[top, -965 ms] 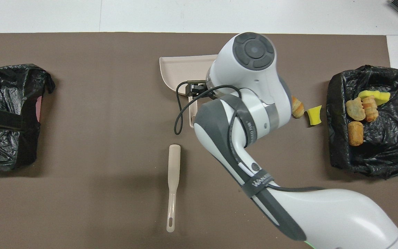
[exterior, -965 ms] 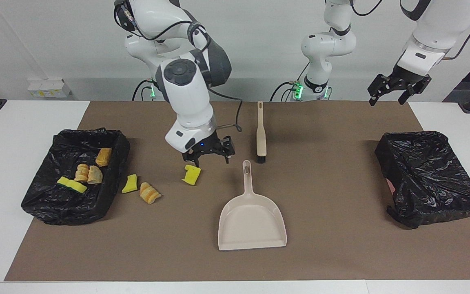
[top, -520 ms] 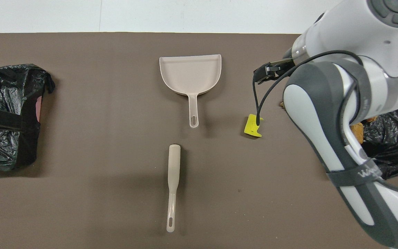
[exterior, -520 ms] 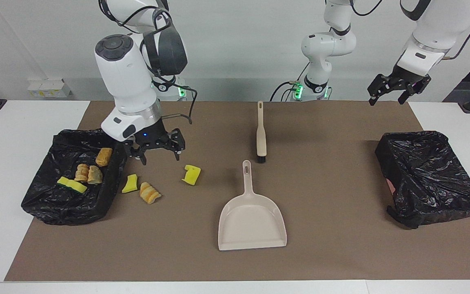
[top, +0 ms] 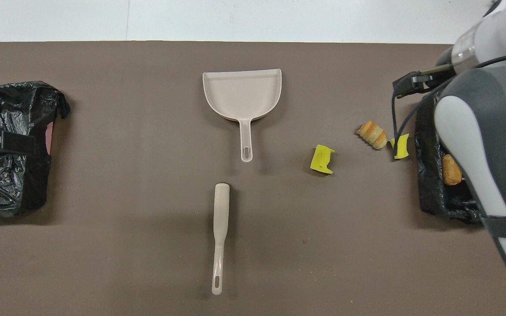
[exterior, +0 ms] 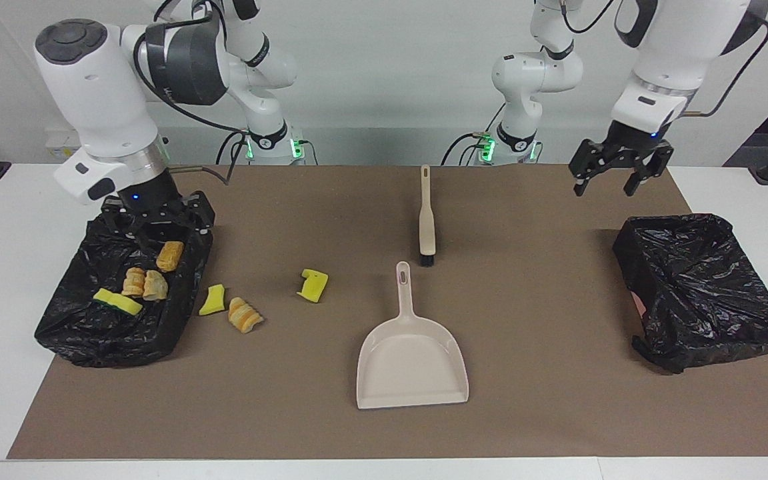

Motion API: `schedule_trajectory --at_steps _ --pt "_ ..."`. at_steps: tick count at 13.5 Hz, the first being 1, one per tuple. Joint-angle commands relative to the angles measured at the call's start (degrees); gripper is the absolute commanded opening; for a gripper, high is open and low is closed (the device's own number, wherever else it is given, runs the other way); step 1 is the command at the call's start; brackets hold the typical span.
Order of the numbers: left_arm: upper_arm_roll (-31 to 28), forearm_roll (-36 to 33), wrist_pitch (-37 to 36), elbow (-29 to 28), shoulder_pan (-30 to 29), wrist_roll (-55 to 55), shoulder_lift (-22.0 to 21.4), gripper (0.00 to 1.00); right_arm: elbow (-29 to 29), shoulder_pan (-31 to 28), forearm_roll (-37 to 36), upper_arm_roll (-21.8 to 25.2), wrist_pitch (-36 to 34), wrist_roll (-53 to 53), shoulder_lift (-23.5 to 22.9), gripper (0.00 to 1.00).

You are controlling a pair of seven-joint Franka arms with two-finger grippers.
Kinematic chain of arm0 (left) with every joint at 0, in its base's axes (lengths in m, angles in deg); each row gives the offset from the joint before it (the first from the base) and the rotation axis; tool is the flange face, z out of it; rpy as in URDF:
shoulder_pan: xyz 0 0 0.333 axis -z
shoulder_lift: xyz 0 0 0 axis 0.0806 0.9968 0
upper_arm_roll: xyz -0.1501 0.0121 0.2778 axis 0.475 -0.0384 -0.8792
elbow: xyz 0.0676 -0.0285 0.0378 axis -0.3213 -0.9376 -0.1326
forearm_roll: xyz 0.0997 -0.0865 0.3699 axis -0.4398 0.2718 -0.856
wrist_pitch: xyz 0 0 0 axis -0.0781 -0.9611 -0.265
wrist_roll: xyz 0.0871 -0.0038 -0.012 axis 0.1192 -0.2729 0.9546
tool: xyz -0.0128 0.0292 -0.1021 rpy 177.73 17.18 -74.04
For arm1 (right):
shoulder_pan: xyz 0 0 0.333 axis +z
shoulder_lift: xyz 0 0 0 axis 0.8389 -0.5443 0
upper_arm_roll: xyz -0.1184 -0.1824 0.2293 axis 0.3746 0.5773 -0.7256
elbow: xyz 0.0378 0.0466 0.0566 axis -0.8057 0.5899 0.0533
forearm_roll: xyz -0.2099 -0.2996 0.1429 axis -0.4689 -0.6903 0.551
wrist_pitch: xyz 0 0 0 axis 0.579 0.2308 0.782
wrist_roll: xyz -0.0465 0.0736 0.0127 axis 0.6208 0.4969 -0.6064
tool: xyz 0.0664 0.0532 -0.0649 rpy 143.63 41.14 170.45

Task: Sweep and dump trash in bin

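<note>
The dustpan [exterior: 413, 361] is taken as the landmark, lying mid-table on the brown mat [exterior: 544, 413] with its handle pointed toward the robots; the brush [exterior: 427, 217] lies just nearer the robots than that handle. Toward the right arm's end from the dustpan, three scraps are seen loose on the mat: a yellow sponge piece [exterior: 313, 285], a bread-like chunk [exterior: 245, 315] and a second sponge piece [exterior: 213, 300]. More trash is held in the black-lined bin [exterior: 77, 333] at that end. The right gripper [exterior: 157, 223] is seen over that bin's nearer rim, empty and spread. The left gripper [exterior: 614, 175] is raised, spread and empty, near the second bin [exterior: 701, 287].
</note>
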Motion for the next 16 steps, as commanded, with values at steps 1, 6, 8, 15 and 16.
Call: schedule_trajectory --at_steps 1,6,8,15,16 --pt "-0.6 0.2 6.0 1.0 4.4 4.5 4.6 1.00 4.5 -0.3 -0.1 1.5 -2.3 0.6 4.7 1.00" --pt "-0.7 0.5 16.6 3.1 14.8 12.4 16.7 1.00 11.6 -1.5 1.5 1.5 -5.2 0.9 11.6 1.00" --pt "-0.7 0.5 19.1 6.7 18.3 14.3 22.6 1.00 11.1 -1.5 2.0 1.5 -5.6 0.0 11.6 1.00" --pt "-1.2 -0.9 27.9 6.2 24.6 15.3 31.1 1.00 11.7 -0.7 6.9 1.4 -7.1 0.4 12.6 1.00" --pt "-1.3 -2.0 27.3 6.3 24.5 15.3 30.9 1.00 11.1 -0.7 6.0 1.3 -6.8 0.0 12.1 1.00"
